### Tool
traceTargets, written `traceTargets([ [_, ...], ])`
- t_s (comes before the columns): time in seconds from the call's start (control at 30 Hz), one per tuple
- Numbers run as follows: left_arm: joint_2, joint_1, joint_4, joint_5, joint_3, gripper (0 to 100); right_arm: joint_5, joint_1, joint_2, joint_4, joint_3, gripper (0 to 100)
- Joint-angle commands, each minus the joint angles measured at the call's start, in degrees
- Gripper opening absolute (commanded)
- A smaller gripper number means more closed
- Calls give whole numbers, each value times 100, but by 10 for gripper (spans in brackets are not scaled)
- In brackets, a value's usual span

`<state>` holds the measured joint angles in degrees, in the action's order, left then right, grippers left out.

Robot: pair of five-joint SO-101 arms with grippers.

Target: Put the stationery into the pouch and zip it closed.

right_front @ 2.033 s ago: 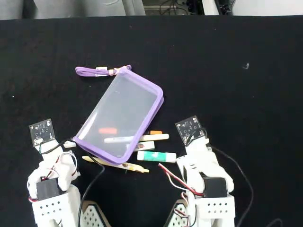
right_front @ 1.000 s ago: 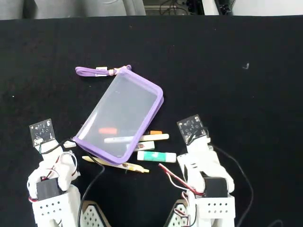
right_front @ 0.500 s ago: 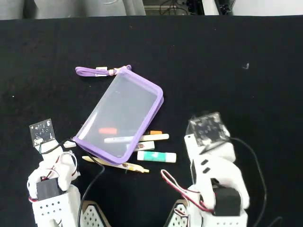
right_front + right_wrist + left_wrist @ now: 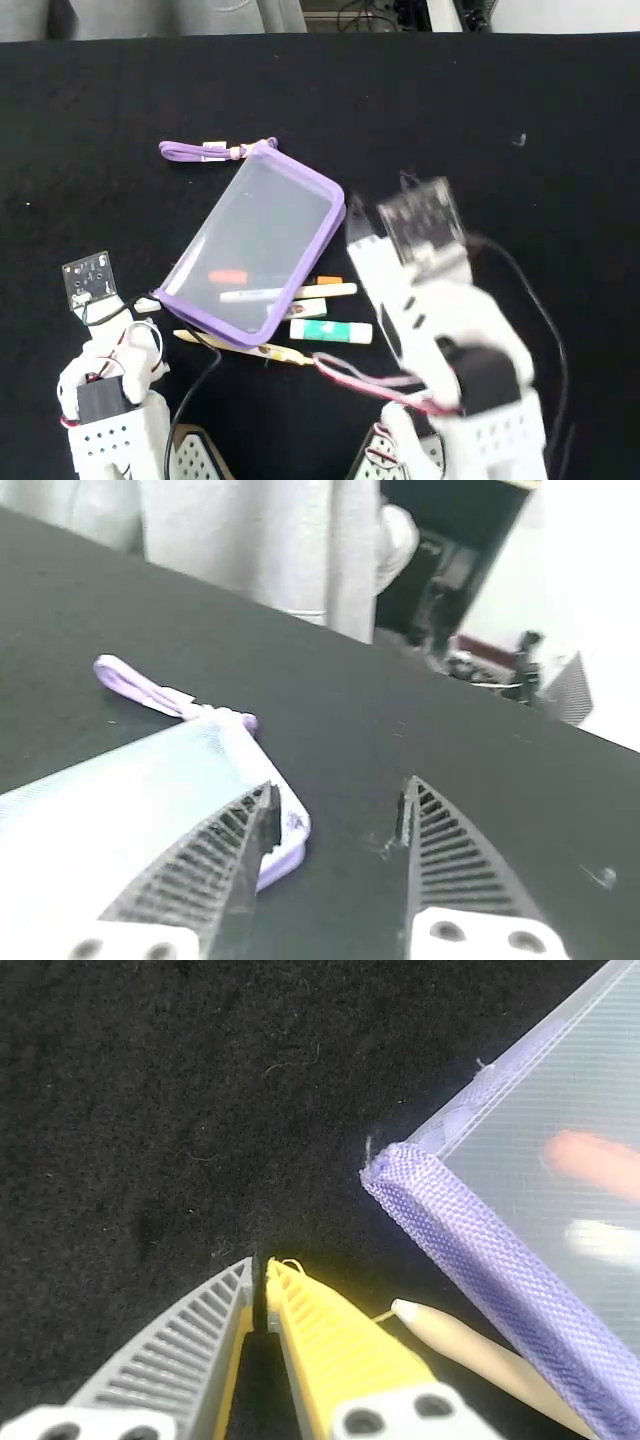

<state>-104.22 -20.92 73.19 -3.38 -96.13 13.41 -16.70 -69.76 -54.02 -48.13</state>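
Lying beside one pouch: one green-white tube.

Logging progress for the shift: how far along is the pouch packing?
Nothing looks done: the glue stick and a cream pen lie outside the pouch. Nothing is held: right gripper hovers open near the pouch, left gripper sits shut beside it. Loading and zipping remain.

your left arm tucked low down at 7 o'clock, left gripper with jaws pinched together, tips basically touching, your right arm stretched out from 5 o'clock, leaning toward 11, wrist lifted pretty high, right gripper with jaws partly open
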Motion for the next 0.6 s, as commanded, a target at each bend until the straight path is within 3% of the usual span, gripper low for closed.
traceTargets([
  [0.0,-44,-13,18,53,-127,30,-123,-413,1270,237,1103,198],
  [0.57,-44,-13,18,53,-127,30,-185,-1029,6193,237,4532,198],
])
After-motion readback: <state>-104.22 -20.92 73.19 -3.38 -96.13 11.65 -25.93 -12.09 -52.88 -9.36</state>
